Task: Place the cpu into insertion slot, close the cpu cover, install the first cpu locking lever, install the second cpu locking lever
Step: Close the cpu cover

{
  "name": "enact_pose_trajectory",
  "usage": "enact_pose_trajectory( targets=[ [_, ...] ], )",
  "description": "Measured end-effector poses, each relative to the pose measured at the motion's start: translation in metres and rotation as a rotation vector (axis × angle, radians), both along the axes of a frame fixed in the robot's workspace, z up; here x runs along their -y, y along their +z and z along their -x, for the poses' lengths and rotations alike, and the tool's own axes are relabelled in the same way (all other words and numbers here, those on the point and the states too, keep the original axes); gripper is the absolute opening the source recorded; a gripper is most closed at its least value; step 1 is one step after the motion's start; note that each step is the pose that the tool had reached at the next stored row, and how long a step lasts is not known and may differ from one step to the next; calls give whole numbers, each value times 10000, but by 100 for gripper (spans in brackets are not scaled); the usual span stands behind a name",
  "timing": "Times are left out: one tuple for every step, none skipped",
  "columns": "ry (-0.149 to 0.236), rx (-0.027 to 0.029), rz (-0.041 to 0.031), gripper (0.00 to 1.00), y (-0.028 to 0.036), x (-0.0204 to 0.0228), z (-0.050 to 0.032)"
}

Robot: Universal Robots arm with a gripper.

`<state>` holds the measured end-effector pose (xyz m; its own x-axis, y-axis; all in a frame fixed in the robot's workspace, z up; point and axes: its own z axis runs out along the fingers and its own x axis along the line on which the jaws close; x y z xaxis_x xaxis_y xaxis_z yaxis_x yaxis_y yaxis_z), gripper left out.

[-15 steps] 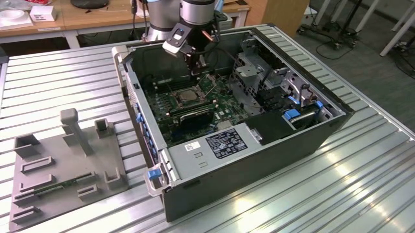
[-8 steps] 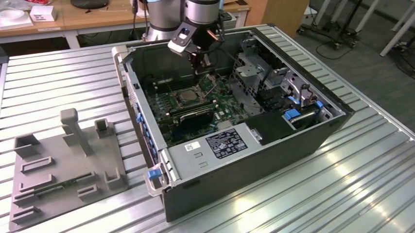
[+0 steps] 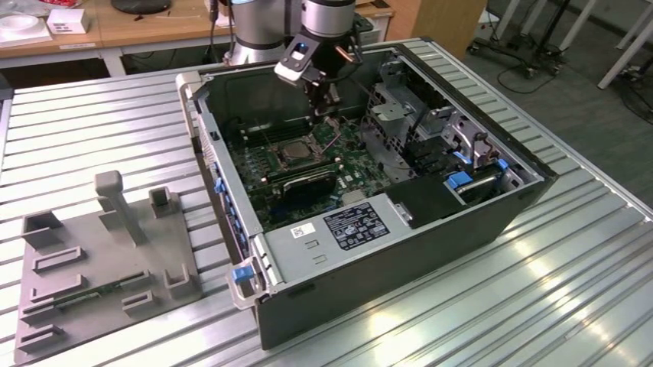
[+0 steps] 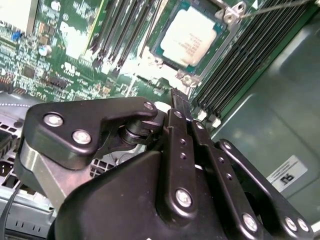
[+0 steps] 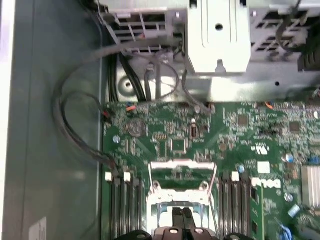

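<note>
In the exterior view a computer case (image 3: 408, 229) lies on its side, open, on the slatted metal counter (image 3: 92, 122). That turns the green motherboard (image 3: 342, 164) face up, so it can be reached from above. The insertion slot (image 3: 297, 151) sits near the middle of the board. The arm (image 3: 329, 15) comes in from the top and leans down into the case. Its end effector (image 3: 326, 103) hangs above the board, near the slot and clear of it. A grey fixture (image 3: 102, 260) stands well apart at the exterior view's left.

In the second wrist view the cpu (image 4: 192, 37) lies flat inside the slot, silvery top up, which reads as already seated. The cpu cover (image 4: 227, 17) rings it and looks to be down around the chip, though I cannot be sure it is fully closed. A thin locking lever (image 4: 280, 6) runs off from one corner; whether it is latched cannot be told. Black memory slots (image 4: 240, 65) flank the socket. The end effector (image 4: 179, 97) points toward the chip with its fingers drawn together and nothing between them.

In the first wrist view the fingers (image 5: 177, 220) lie side by side over the socket frame, not touching the board. Grey cables (image 5: 75, 115) loop along the case wall, away from the work.
</note>
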<state>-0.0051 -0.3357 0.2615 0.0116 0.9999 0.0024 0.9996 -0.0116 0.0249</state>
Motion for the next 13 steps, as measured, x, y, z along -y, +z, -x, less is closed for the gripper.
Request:
enact_pose_trajectory(
  targets=[
    [0, 0, 0, 11, 0, 0, -20],
    [-1, 0, 1, 11, 0, 0, -39],
    [-2, 0, 1, 11, 0, 0, -60],
    [-1, 0, 1, 11, 0, 0, -81],
    [0, -1, 1, 11, 0, 0, -103],
    [0, -1, 2, 11, 1, 0, -124],
    [-1, -1, 2, 11, 1, 0, -145],
    [-1, -1, 1, 11, 0, -1, -164],
    [-1, 0, 0, 11, 0, -1, -184],
    [-1, 0, 0, 11, 0, 0, -203],
    [0, 0, 1, 11, 0, 0, -221],
    [0, 0, 1, 11, 0, 0, -240],
    [-1, 0, 1, 11, 0, 0, -258]
  ],
)
